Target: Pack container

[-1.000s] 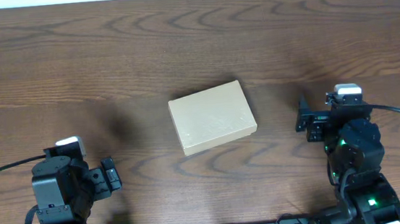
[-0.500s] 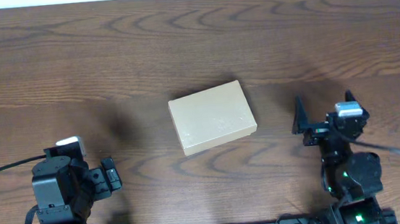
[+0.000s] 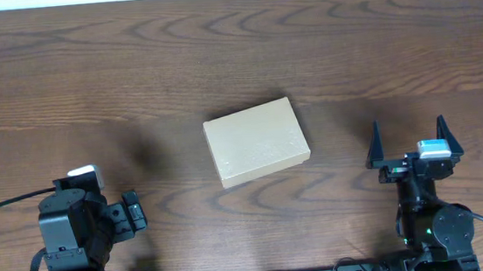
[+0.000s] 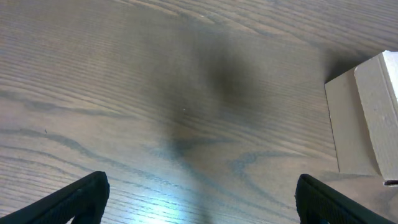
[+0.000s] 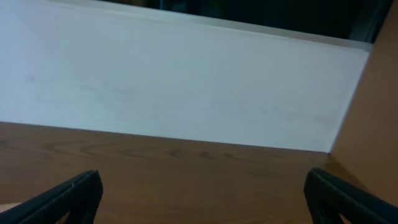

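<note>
The container (image 3: 256,141) lies flat near the middle of the counter (image 3: 87,79), turned a little askew, with its flap lid down. From above it looks shut. I cannot see inside, so I cannot tell whether anything is packed in it, and no loose item shows in any view.

My left fingers (image 3: 131,217) are spread wide with nothing between them. They are raised by the near edge, well apart from the box, and my left wrist camera catches only its corner (image 4: 364,124) at the right. My right fingers (image 3: 374,146) are also wide apart and empty, to the right of the box and clear of it, pointing toward the far edge.

I judge the box closed and neither arm engaged. If packing is done, little is left. If not, the lid has yet to be opened.
</note>
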You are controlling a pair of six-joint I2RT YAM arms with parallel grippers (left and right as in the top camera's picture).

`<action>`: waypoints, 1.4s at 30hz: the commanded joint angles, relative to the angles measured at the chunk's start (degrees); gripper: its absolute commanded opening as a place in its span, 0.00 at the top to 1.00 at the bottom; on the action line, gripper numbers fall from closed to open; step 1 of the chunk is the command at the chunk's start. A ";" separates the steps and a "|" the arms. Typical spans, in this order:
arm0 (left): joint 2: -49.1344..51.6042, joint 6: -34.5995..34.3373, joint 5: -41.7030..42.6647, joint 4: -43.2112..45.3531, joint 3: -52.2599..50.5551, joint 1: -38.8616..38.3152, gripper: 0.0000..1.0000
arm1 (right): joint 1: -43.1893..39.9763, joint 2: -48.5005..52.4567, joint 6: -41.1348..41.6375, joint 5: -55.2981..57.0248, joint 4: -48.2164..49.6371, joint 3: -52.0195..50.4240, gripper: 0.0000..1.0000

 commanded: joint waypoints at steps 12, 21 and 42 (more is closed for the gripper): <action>-0.24 1.03 0.17 -0.20 -0.09 0.09 0.05 | -3.37 -7.13 -0.13 -7.58 2.27 -10.12 0.01; -0.24 1.03 0.17 -0.20 -0.09 0.09 0.05 | -3.34 -7.43 -0.13 -10.10 1.92 -12.72 0.01; -0.24 1.03 0.17 -0.20 -0.09 0.09 0.05 | -2.95 -7.80 0.35 -13.20 -6.08 -13.03 0.01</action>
